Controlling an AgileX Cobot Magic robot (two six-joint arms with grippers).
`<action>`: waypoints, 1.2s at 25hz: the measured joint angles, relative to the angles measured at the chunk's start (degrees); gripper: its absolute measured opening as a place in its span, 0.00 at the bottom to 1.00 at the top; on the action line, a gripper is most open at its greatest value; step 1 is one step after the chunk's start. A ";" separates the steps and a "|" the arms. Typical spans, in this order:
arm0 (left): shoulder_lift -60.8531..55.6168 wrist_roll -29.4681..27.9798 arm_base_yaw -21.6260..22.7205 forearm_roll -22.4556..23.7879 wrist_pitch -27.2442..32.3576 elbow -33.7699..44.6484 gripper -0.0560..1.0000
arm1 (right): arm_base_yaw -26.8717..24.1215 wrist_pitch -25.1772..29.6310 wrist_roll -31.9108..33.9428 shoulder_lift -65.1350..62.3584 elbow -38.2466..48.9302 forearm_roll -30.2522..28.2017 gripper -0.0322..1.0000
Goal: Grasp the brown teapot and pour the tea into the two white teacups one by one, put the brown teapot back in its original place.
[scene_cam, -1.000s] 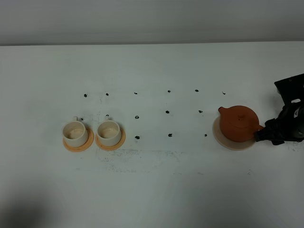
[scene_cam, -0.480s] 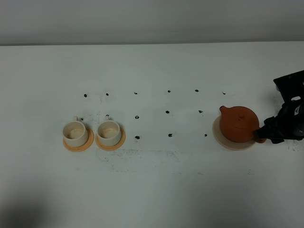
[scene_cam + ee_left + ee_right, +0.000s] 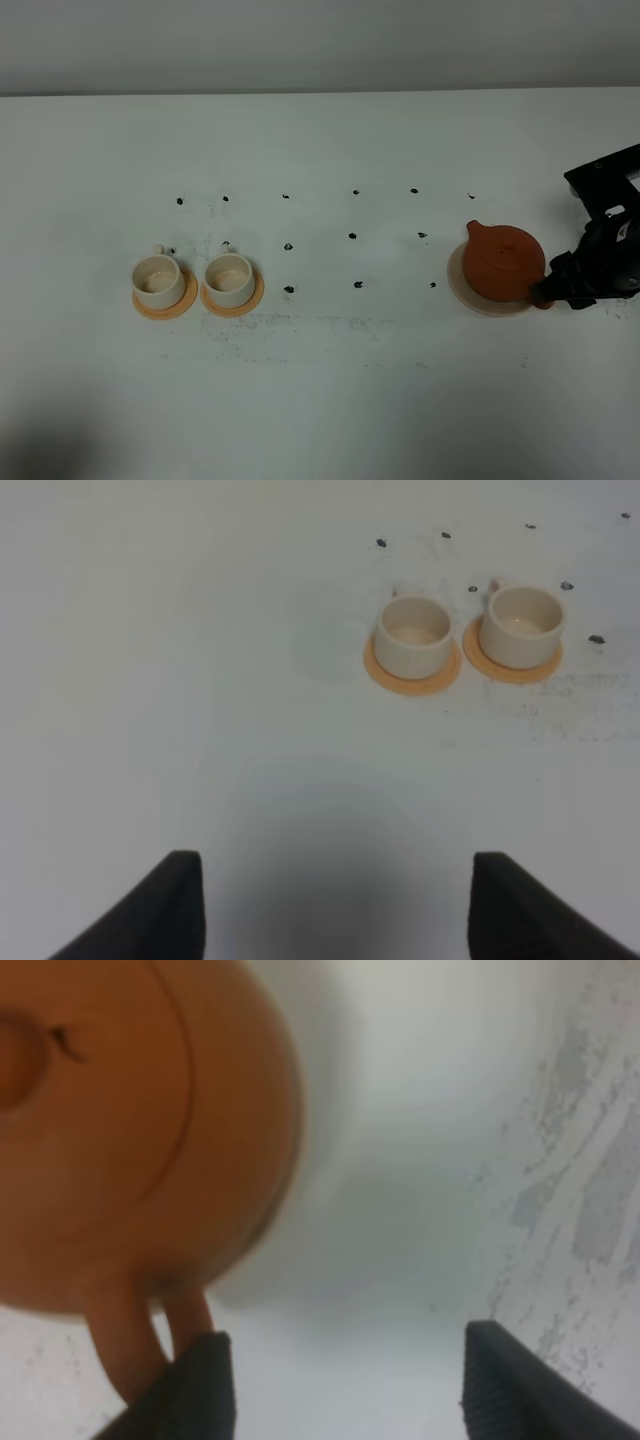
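The brown teapot (image 3: 503,262) sits on its pale beige saucer (image 3: 458,283) at the right of the table, spout toward the far left. My right gripper (image 3: 550,290) is at its loop handle (image 3: 135,1345). The jaws stand open, with one finger (image 3: 200,1390) against the handle and bare table between the fingers. In the right wrist view the teapot (image 3: 120,1130) is blurred and fills the frame's upper left. The two white teacups (image 3: 158,280) (image 3: 229,278) stand side by side on orange saucers at the left. My left gripper (image 3: 340,910) hovers open, well short of the teacups (image 3: 412,635) (image 3: 521,625).
Small black marks (image 3: 352,236) dot the white table in rows between the cups and the teapot. A scuffed grey smear (image 3: 300,322) runs in front of them. The black right arm (image 3: 605,225) fills the right edge.
My right gripper has moved in against the teapot's handle. The teapot has shifted and turned a little on its saucer. The cups have not moved.
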 joint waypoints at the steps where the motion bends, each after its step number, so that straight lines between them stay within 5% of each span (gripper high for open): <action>1: 0.00 0.00 0.00 0.00 0.00 0.00 0.60 | 0.00 0.07 -0.94 -0.02 0.00 0.44 0.54; 17: 0.00 -0.10 0.00 0.00 0.00 0.00 0.60 | 0.00 2.11 -14.39 -0.02 0.00 14.21 0.54; 30: 0.00 -0.10 0.00 0.00 0.00 0.00 0.60 | -0.33 2.71 -13.29 0.24 0.00 14.74 0.54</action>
